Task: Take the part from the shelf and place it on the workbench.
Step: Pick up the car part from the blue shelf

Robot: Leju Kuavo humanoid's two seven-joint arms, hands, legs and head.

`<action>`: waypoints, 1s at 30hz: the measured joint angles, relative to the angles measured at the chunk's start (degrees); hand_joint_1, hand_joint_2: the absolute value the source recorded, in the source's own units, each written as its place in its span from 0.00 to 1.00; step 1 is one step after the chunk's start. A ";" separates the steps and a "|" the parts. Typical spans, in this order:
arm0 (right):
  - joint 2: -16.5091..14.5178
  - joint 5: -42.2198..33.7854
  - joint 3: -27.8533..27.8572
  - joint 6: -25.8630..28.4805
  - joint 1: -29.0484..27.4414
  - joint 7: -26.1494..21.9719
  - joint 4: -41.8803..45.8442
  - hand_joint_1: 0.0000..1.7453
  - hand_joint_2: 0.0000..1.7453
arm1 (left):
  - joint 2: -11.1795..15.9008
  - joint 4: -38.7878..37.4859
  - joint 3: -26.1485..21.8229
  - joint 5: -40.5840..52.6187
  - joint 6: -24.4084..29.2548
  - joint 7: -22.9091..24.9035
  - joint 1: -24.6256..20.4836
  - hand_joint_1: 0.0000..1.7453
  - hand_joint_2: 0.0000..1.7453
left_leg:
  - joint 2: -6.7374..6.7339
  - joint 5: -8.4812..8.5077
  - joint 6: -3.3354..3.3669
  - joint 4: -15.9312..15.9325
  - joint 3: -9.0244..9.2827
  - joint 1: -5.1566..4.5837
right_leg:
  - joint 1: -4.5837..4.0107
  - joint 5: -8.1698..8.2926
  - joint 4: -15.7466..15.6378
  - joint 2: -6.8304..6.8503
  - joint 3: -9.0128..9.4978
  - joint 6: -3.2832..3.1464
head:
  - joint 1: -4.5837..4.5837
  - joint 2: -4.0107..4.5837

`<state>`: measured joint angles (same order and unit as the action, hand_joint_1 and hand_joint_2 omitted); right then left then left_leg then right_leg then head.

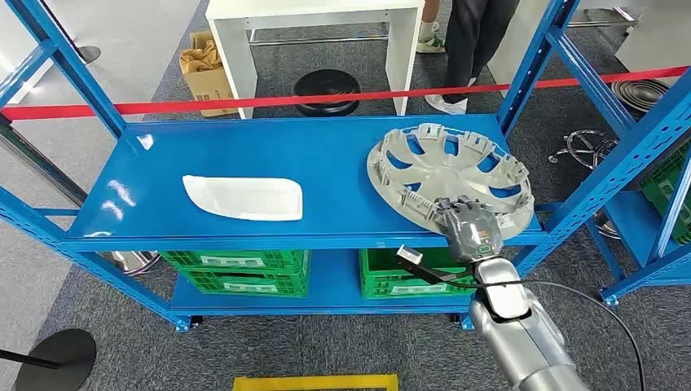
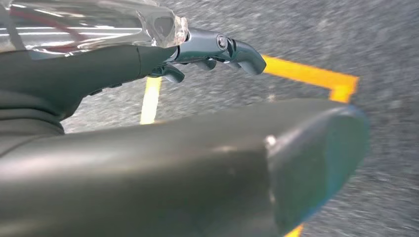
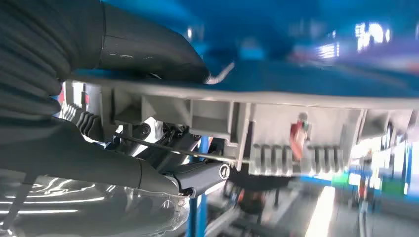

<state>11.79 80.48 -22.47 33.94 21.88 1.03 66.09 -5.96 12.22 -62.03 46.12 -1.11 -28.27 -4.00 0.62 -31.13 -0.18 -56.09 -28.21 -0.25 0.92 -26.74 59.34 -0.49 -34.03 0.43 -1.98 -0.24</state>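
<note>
A grey wheel cover [image 1: 448,175] lies on the right of the blue shelf board [image 1: 326,155], its near rim reaching the board's front edge. My right hand [image 1: 471,228] grips that near rim. In the right wrist view the thumb [image 3: 148,49] lies on one face of the wheel cover's rim [image 3: 276,123] and the fingers [image 3: 197,177] on the other. A flat white part [image 1: 243,198] lies on the left of the board, untouched. My left hand [image 2: 207,49] hangs over grey floor with nothing in it, fingers apart from the thumb.
Blue uprights [image 1: 619,163] stand close on the right of the wheel cover. Green crates [image 1: 236,269] fill the lower shelf. Red barrier tape [image 1: 326,96] runs behind the shelf, with a white table [image 1: 318,32] and a person's legs [image 1: 464,41] beyond. Yellow floor tape [image 1: 314,381] lies near me.
</note>
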 joint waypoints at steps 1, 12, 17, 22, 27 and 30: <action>0.16 -0.17 0.31 0.32 -0.45 -0.12 0.96 1.00 1.00 | -0.01 0.00 -0.01 0.00 -0.01 -0.43 0.00 0.00 0.67 | 0.00 -0.02 -0.01 0.00 -0.02 0.00 | 0.00 0.00 0.00 0.00 -0.01 0.00 | 0.00 0.00; 0.12 -22.70 4.73 2.58 -8.62 -12.40 15.22 1.00 1.00 | -0.19 0.00 -0.83 0.05 -0.09 -0.70 0.04 0.00 1.00 | -0.02 -0.10 -0.04 0.01 -0.08 0.00 | 0.01 -0.02 -0.01 -0.01 -0.03 0.03 | 0.01 0.00; -2.69 -54.23 7.76 -5.69 -9.47 -27.25 19.05 1.00 1.00 | -0.25 0.00 -0.81 1.81 -0.19 -0.29 -0.04 0.00 1.00 | -0.05 -0.10 -0.04 0.02 -0.06 0.01 | 0.00 -0.02 -0.01 -0.04 -0.02 0.03 | 0.01 0.00; -6.32 -70.29 10.99 -17.75 -8.39 -31.87 20.38 1.00 1.00 | -0.40 0.00 -0.76 2.32 1.30 0.01 -0.14 0.00 1.00 | -0.03 -0.06 -0.03 0.02 -0.08 0.01 | 0.00 -0.02 0.00 -0.01 -0.01 0.03 | 0.01 0.00; -8.50 -79.62 12.58 -25.89 -7.25 -34.34 22.58 1.00 1.00 | -0.43 0.00 -0.75 2.37 1.65 -1.14 -0.32 0.00 1.00 | -0.02 -0.06 -0.03 0.01 -0.04 0.00 | 0.00 -0.02 0.00 0.00 -0.01 0.03 | 0.01 0.00; -9.22 -82.91 12.75 -30.49 -7.17 -34.77 24.58 1.00 1.00 | -0.43 0.00 -0.80 1.95 1.01 -2.26 -0.42 0.00 1.00 | -0.02 -0.07 -0.03 0.01 -0.05 0.00 | 0.00 -0.02 0.00 0.00 -0.03 0.03 | 0.01 0.00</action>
<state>2.57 -2.44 -9.72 3.44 14.71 -33.75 90.67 -6.38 12.22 -62.83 48.07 -0.11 -30.53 -4.42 0.60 -31.20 -0.21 -56.09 -28.25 -0.25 0.92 -26.77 59.34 -0.49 -34.06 0.45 -1.97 -0.24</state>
